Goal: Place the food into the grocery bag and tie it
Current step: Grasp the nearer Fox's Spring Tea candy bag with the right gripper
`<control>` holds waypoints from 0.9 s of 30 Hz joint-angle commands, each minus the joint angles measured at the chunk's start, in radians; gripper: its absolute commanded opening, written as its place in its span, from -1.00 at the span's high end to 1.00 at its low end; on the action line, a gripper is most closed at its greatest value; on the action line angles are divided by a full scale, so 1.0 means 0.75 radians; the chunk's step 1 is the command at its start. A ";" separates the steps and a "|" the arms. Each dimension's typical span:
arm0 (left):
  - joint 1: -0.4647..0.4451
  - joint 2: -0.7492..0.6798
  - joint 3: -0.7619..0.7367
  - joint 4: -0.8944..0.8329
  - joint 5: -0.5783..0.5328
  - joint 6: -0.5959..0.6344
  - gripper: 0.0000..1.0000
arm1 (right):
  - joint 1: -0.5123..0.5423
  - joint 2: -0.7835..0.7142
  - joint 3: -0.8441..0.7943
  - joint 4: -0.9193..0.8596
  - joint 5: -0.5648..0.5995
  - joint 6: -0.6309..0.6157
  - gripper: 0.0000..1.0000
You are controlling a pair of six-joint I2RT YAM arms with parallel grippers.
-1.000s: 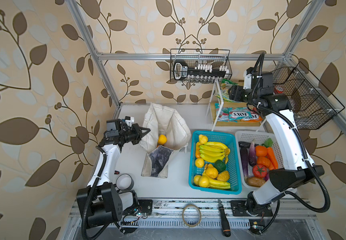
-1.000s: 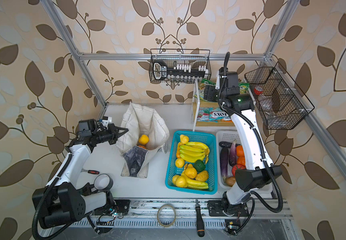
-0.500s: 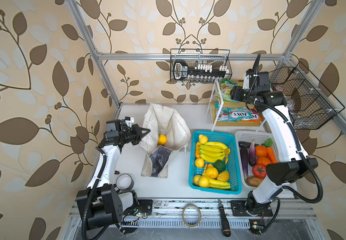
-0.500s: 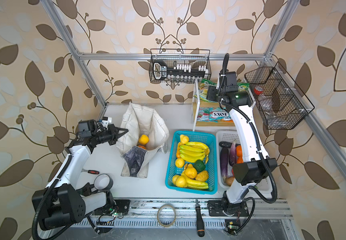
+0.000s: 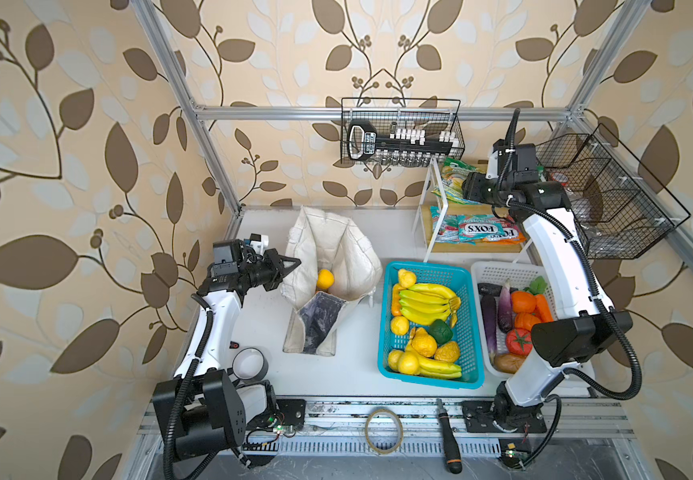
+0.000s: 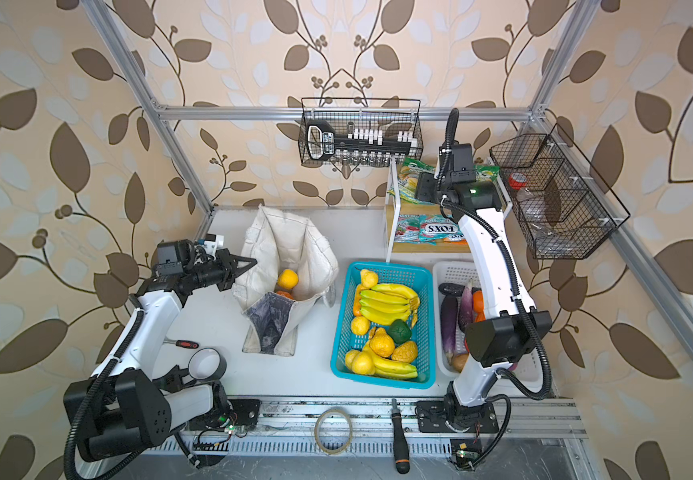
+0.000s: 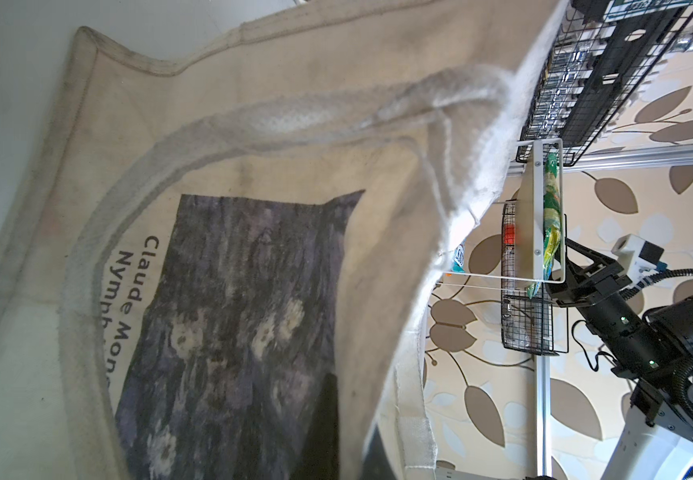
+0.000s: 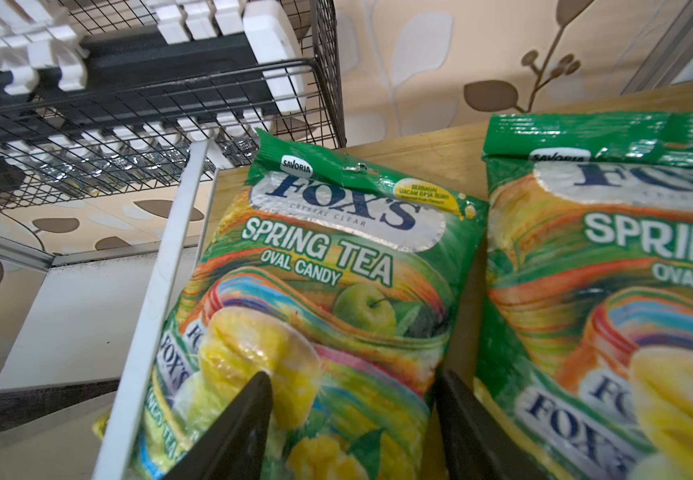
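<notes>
Your right pincer [image 8: 353, 386] is spread astride the green packet [image 8: 328, 257] beside the shelf's [image 8: 419, 141] white post, and the packet's length runs straight ahead of the jaws. Your left pincer [image 5: 290, 266] pinches the bag's [image 5: 336, 245] rim. An orange [image 5: 325, 279] lies inside; the eggplants [image 5: 488, 320] are in the white basket [image 5: 502, 274].

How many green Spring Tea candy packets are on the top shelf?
2. One packet lies ahead of the open right gripper; the other lies beside it on the wooden shelf. Others may be hidden.
</notes>
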 commanded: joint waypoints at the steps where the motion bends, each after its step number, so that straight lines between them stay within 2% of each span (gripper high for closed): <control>1: 0.012 -0.026 -0.006 -0.019 0.008 0.034 1.00 | -0.006 0.018 -0.067 0.003 -0.030 0.015 -0.26; 9: 0.012 -0.015 -0.002 -0.012 0.012 0.028 1.00 | -0.023 -0.021 -0.130 0.068 -0.059 0.026 -0.06; 12: 0.012 -0.019 -0.003 -0.012 0.012 0.028 1.00 | -0.037 -0.036 -0.122 0.077 -0.067 0.024 -0.06; 20: 0.012 -0.019 -0.002 -0.009 0.014 0.024 1.00 | -0.055 -0.104 -0.094 0.054 -0.137 0.031 -0.30; 27: 0.012 -0.021 -0.005 -0.008 0.016 0.023 1.00 | -0.056 -0.163 -0.134 0.045 -0.176 0.042 -0.20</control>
